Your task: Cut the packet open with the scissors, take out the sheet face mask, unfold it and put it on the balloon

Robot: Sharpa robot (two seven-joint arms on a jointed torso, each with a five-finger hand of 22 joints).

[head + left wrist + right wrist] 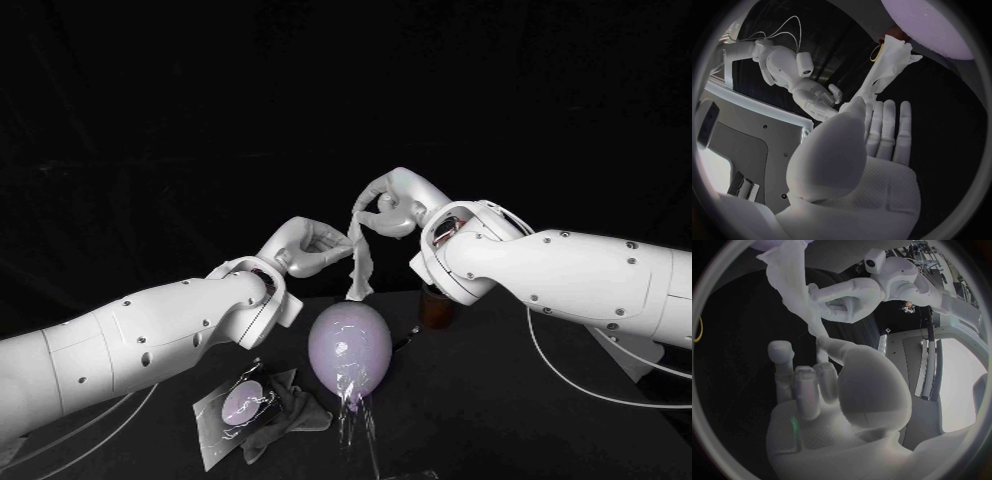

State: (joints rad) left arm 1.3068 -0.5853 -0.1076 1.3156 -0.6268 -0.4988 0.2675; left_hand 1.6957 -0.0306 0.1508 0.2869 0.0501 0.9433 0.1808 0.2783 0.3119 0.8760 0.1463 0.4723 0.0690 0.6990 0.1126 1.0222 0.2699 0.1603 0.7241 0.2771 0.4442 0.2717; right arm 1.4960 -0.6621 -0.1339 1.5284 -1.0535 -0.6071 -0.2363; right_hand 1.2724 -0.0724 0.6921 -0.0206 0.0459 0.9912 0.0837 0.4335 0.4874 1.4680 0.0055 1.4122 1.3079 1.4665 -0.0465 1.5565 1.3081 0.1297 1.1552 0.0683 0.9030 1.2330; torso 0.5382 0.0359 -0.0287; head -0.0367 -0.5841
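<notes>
The white sheet mask (359,262) hangs as a twisted, folded strip above the lavender balloon (351,346). My right hand (391,207) pinches its top end between thumb and finger, as the right wrist view shows with the mask (795,285) rising from the hand (826,390). My left hand (313,246) sits just beside the strip's middle; in the left wrist view its fingers (887,125) lie straight and apart, with the mask (882,67) beyond them and the balloon (936,25) further off. The cut packet (238,406) lies flat on the table, left of the balloon.
The balloon stands on a clear holder (356,425) near the table's front. A brown object (434,311) stands just right of the balloon, under my right arm. A yellow ring (874,53), perhaps the scissors' handle, shows past the mask.
</notes>
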